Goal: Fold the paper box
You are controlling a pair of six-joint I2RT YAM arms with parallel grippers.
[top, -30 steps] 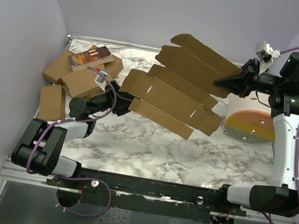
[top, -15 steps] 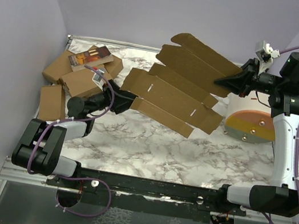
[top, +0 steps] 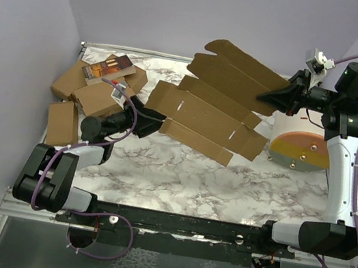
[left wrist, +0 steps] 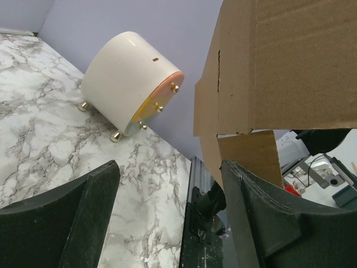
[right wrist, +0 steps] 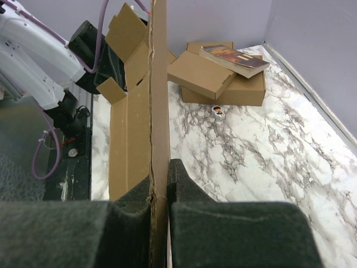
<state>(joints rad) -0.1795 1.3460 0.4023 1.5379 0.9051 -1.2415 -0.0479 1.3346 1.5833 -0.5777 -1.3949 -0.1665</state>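
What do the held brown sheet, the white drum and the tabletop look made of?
The paper box: thin brown cardboard, matte, with fibrous cut edges and creases. The cylinder: likely smooth plastic, faint sheen, brassy studs on the orange rim. The tabletop: marble pattern, possibly printed laminate.

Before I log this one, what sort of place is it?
Probably a robot lab test cell: lavender walls enclosing a marble-patterned tabletop, a heap of brown cardboard cartons, a brown die-cut cardboard sheet.

Marble-patterned desk (top: 178,175) across centre of frame. Heap of brown cartons (top: 81,96) at upper left, book (top: 107,68) lying on top. White cylinder (top: 301,147) with orange-yellow face at right. Lilac walls (top: 187,10) behind.
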